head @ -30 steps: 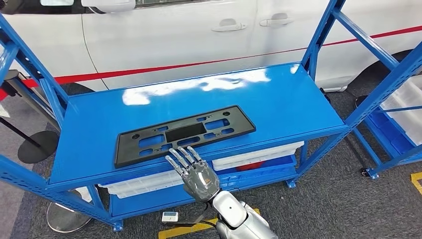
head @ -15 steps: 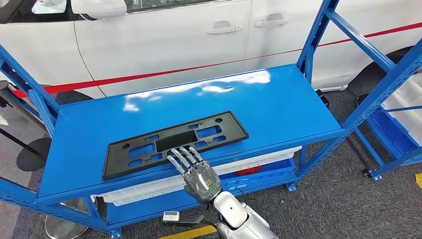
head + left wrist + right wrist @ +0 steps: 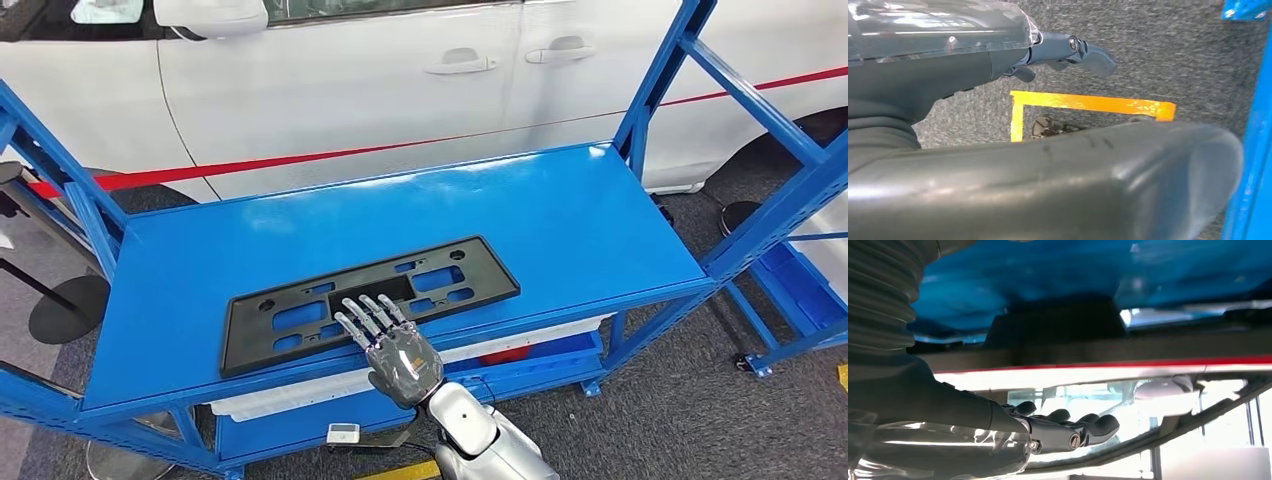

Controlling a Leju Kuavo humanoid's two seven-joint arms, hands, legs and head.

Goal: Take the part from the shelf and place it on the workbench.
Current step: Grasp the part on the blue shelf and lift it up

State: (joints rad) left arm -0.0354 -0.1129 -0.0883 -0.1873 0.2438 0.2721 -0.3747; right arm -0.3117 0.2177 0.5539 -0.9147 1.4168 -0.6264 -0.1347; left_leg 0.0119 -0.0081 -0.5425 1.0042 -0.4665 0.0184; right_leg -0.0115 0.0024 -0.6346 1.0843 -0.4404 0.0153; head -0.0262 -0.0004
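Flat on the blue shelf (image 3: 200,270) lies the part (image 3: 368,300), a long black plate with cutouts. Right hand (image 3: 395,350) is released, fingers (image 3: 365,318) straight over its near edge; left hand (image 3: 1068,52) grasps nothing.

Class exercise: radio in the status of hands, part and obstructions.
Right hand open, fingers over part's near edge. Left hand hangs empty. Black part flat on blue shelf. Nothing obstructing.

Right hand (image 3: 400,352) reaching forward, palm down, fingers (image 3: 365,318) straight and spread, left hand (image 3: 1068,50) hanging low
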